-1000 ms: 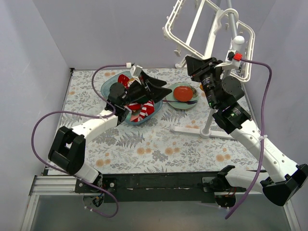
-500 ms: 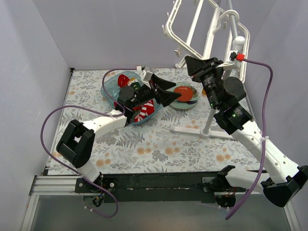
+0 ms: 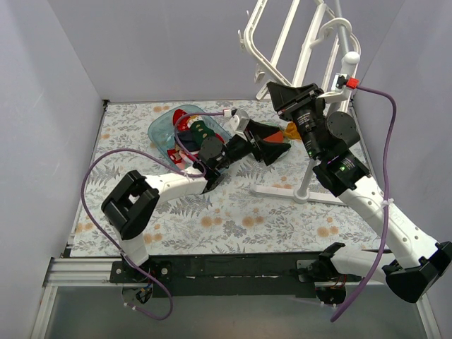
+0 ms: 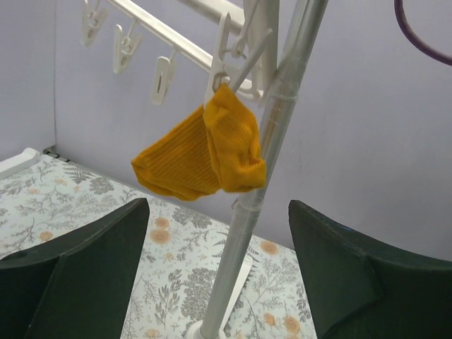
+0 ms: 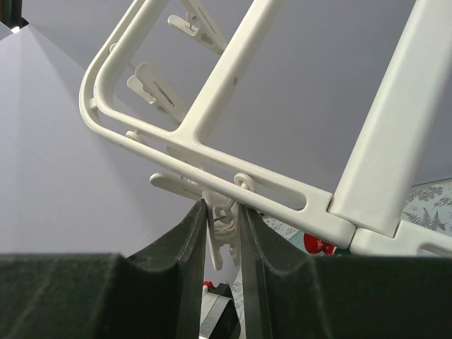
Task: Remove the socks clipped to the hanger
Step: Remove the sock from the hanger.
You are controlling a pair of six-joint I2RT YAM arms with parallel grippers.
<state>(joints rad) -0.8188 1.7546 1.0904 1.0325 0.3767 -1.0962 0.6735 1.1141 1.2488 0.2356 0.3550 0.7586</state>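
Now yellow sock (image 4: 201,152) clipped; R gripper (image 5: 221,210) pinches clip (image 5: 217,247).

The hanger (image 5: 392,127) is white moulded plastic, smooth with a soft sheen. Its clips (image 4: 162,76), at the upper left of the left wrist view, look the same. The mustard sock (image 4: 205,155) at centre is ribbed knit cloth, matt. The stand pole (image 4: 247,219) is smooth and white; whether metal or plastic cannot be told. The table cover (image 4: 70,191) at lower left is matt, printed with ferns. The left gripper (image 4: 217,212) has fingers (image 4: 92,268) of dark matt plastic. The tub (image 3: 159,127) is translucent blue plastic.
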